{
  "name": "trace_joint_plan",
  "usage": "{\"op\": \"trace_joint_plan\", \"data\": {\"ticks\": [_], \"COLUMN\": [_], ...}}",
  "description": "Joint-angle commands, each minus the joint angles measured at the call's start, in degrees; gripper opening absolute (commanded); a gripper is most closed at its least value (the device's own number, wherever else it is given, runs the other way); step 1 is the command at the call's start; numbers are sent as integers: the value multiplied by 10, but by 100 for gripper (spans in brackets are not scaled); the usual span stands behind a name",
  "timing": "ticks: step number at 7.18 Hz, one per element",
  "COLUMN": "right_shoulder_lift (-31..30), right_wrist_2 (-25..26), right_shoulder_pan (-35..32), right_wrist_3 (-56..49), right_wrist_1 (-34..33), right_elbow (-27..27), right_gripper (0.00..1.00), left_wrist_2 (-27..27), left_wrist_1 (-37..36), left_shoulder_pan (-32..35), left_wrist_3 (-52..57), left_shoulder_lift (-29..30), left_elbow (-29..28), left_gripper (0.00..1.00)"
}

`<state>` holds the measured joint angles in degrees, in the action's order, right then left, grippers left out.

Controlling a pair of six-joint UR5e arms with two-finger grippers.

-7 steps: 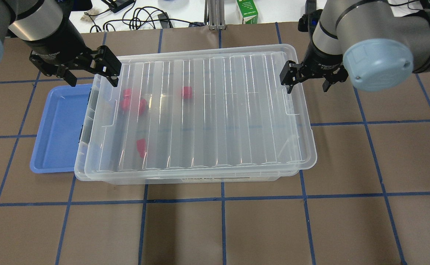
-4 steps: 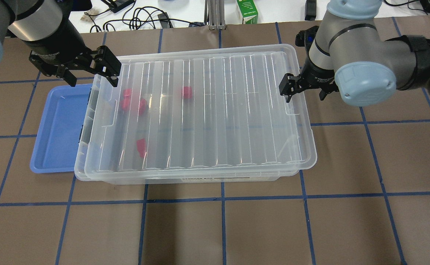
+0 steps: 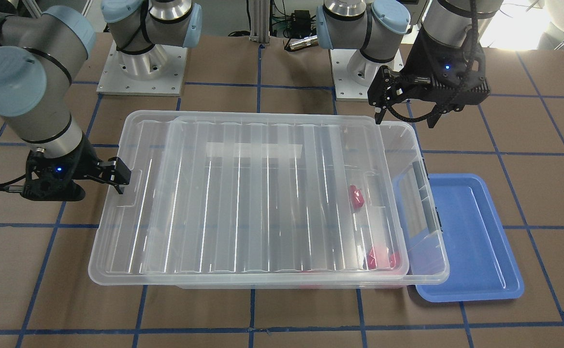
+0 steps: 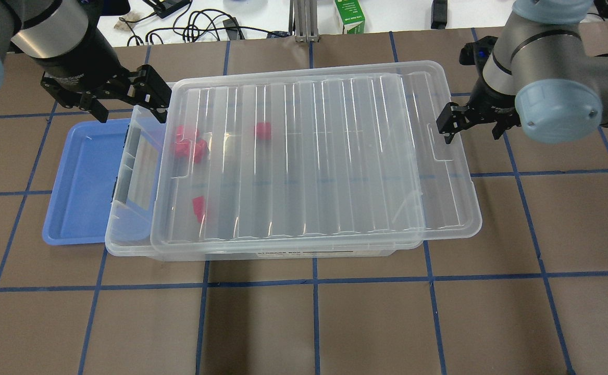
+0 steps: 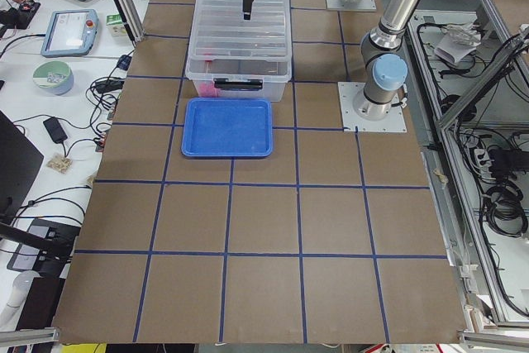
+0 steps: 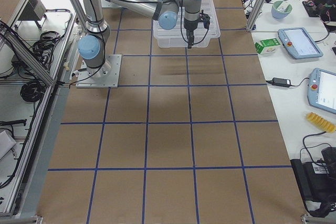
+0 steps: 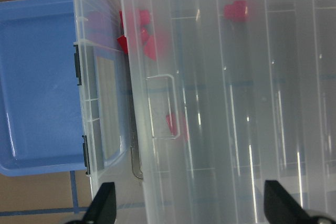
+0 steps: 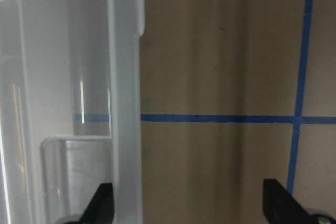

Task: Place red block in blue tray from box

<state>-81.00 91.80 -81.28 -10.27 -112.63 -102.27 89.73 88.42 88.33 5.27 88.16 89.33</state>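
The clear box (image 4: 126, 245) sits mid-table with its ribbed lid (image 4: 309, 156) slid off-centre toward my right side, baring a strip at the box's left end. Several red blocks lie inside: a cluster (image 4: 186, 143), one (image 4: 263, 130) and one (image 4: 198, 208); they also show in the left wrist view (image 7: 234, 10). The blue tray (image 4: 82, 177) lies against the box's left end, with nothing in it. My left gripper (image 4: 126, 104) is open high above the box's left part. My right gripper (image 4: 471, 130) is open, one finger (image 8: 100, 203) inside the lid's right rim.
A green carton (image 4: 349, 16) and cables (image 4: 199, 26) lie beyond the table's far edge. Blue tape lines cross the brown tabletop. Both arm bases (image 3: 141, 63) stand on the robot's side.
The lid has slid to the right along with my right gripper, uncovering the box's left end. My left gripper has stayed where it was.
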Motion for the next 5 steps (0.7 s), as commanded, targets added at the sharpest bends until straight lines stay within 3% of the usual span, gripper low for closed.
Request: {"op": "trace_joint_plan", "data": {"ticks": [1,5], "right_shoulder_lift": [-1,-1], "right_wrist_2": [0,1], "right_shoulder_pan": [53,108], "right_wrist_3": [-37,-70], "right_wrist_1": [1,1], "right_elbow": [1,4], "right_gripper": [100,100], "left_wrist_2": [0,-1], "left_wrist_1": [0,0], "left_shoulder_pan": [0,-1], "left_wrist_3": [0,0], "left_shoulder_lift": [0,0], "left_elbow": [0,0], "left_gripper": [100,100]}}
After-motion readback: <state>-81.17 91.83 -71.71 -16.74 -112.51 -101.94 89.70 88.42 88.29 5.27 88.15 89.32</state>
